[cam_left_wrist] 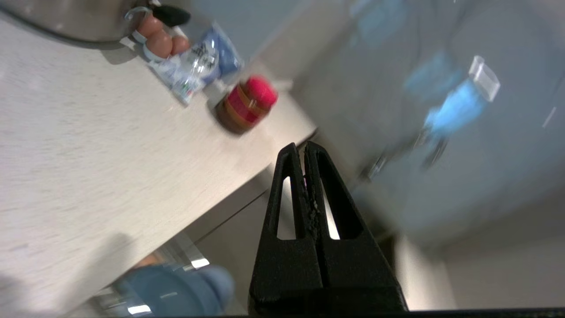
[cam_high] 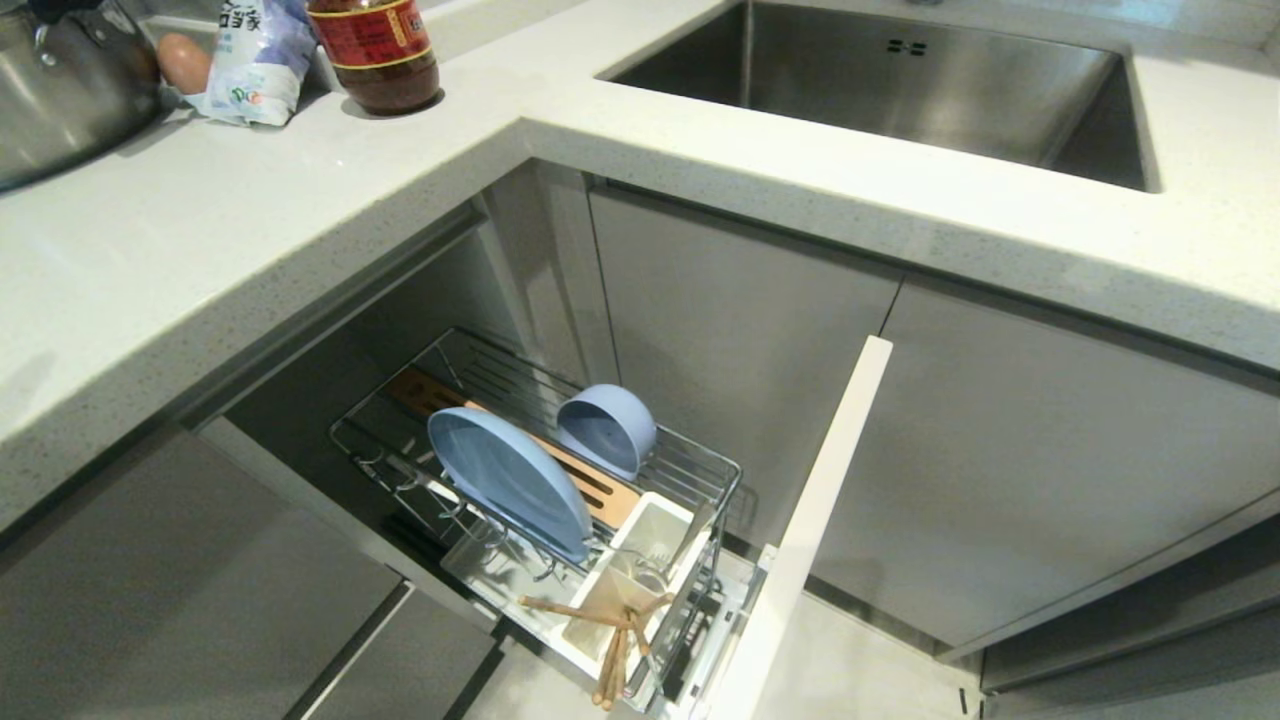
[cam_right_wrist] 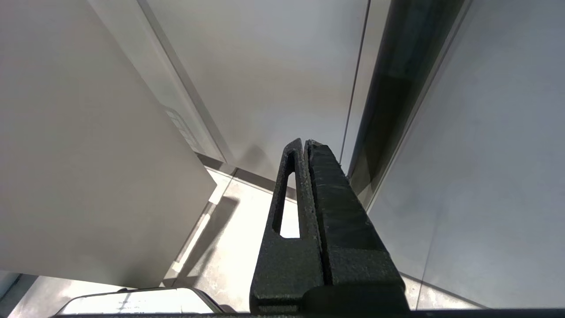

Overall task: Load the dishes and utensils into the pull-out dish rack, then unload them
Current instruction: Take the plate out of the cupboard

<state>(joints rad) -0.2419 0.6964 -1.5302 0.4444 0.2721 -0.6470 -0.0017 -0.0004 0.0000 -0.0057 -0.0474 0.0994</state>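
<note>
Both jaws pressed together, empty; plate point(cam_high: 508, 482) upright in rack point(cam_high: 700, 465), apart.

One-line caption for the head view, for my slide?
Pull-out dish rack loaded: blue plate, bowl, chopsticks.

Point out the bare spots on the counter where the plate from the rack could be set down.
Widest free patch: white speckled countertop on the left, in front of the pot, bag and dark sauce jar. Crowded: the far left corner, with the steel pot, egg and plastic bag.
</note>
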